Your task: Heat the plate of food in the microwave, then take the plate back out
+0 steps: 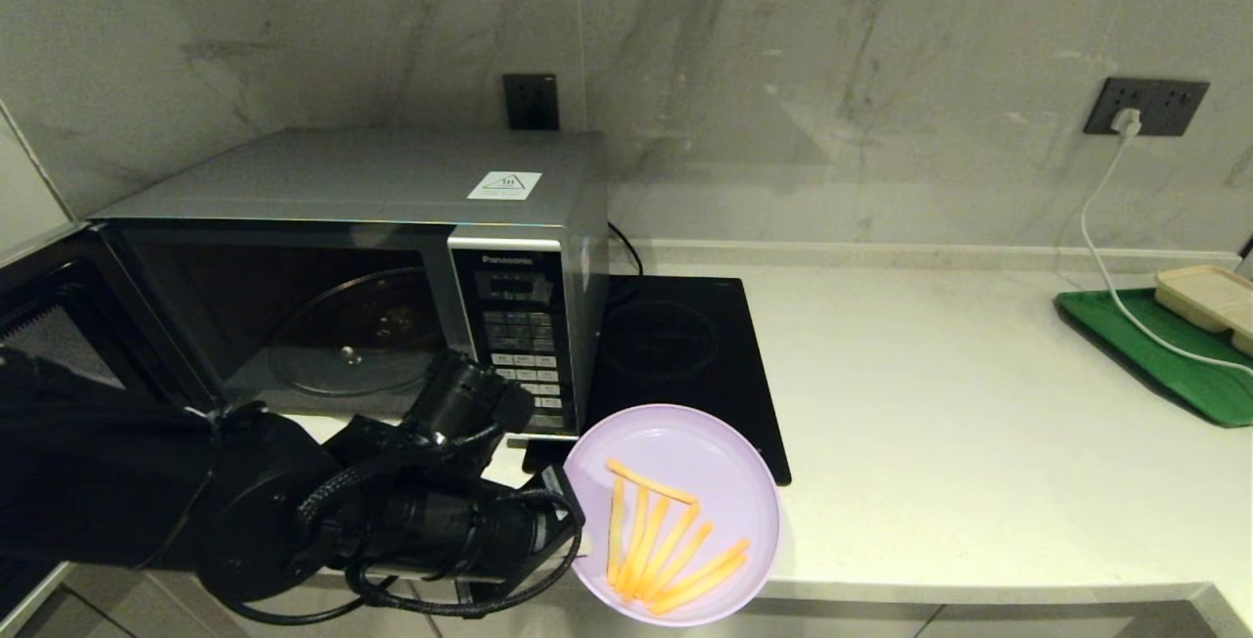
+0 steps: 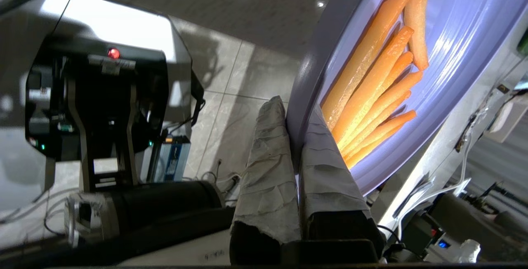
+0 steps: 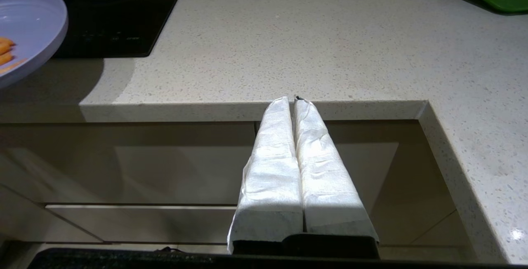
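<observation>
Lilac plate of food (image 1: 685,481), rim pinched in the left tool (image 2: 293,145), hangs off the worktop (image 1: 979,442) edge, ready for the open microwave (image 1: 372,256) beyond; right tool (image 3: 293,104) closed, empty.

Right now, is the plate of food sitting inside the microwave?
No. The left hand holds the plate of food by its rim at the counter's front edge, outside the open microwave.

One microwave (image 1: 362,266), one black cooktop (image 1: 675,364), one lilac plate (image 1: 685,442) bearing about eight fries (image 1: 661,545), two wall sockets (image 1: 530,101), one green tray (image 1: 1165,354) and one beige compartment tray (image 1: 1209,300) are here.
</observation>
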Robot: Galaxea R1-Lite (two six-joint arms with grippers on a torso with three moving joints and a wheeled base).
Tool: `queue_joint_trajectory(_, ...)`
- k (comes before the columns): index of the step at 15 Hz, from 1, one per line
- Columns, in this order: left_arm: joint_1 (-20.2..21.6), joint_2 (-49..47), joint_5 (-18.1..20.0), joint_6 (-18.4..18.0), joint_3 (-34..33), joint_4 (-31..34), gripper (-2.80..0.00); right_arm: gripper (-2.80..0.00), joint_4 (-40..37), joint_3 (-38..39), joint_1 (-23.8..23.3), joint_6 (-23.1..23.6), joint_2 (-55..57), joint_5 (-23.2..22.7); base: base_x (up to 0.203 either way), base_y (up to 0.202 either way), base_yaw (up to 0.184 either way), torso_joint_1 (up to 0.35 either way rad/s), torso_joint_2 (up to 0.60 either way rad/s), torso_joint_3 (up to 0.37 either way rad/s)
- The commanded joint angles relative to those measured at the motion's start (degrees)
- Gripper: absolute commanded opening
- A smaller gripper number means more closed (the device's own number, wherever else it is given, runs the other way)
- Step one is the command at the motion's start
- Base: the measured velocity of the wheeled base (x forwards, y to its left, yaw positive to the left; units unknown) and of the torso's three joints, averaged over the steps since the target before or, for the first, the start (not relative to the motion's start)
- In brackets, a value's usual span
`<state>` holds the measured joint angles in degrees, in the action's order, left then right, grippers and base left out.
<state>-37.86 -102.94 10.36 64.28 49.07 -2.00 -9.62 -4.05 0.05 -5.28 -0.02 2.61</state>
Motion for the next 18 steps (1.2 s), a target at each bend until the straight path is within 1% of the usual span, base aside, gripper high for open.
queue_joint_trajectory(1,-0.1,-3.1,0.2,-1.1,3.3,0.6,-2.8,-2.8,0.0,0.0,0.0,0.0,0.0,0.0,0.0,0.0,0.0,0.0,0.0,0.0)
queue_joint_trajectory(3,-0.2,-6.2,0.3,-1.6,5.8,1.0,-2.8,-2.8,0.0,0.0,0.0,0.0,0.0,0.0,0.0,0.0,0.0,0.0,0.0,0.0)
queue_joint_trajectory(6,-0.1,-10.5,0.3,-4.0,10.6,2.0,-2.8,-2.8,0.0,0.0,0.0,0.0,0.0,0.0,0.0,0.0,0.0,0.0,0.0,0.0)
queue_joint_trajectory(9,-0.1,-12.9,0.8,-4.5,16.8,7.6,-2.8,-2.8,0.0,0.0,0.0,0.0,0.0,0.0,0.0,0.0,0.0,0.0,0.0,0.0)
queue_joint_trajectory(14,0.3,-18.1,0.9,-4.7,24.8,11.6,-2.8,-2.8,0.0,0.0,0.0,0.0,0.0,0.0,0.0,0.0,0.0,0.0,0.0,0.0)
queue_joint_trajectory(18,1.0,-20.5,1.0,-6.3,27.6,12.1,-2.8,-2.8,0.0,0.0,0.0,0.0,0.0,0.0,0.0,0.0,0.0,0.0,0.0,0.0)
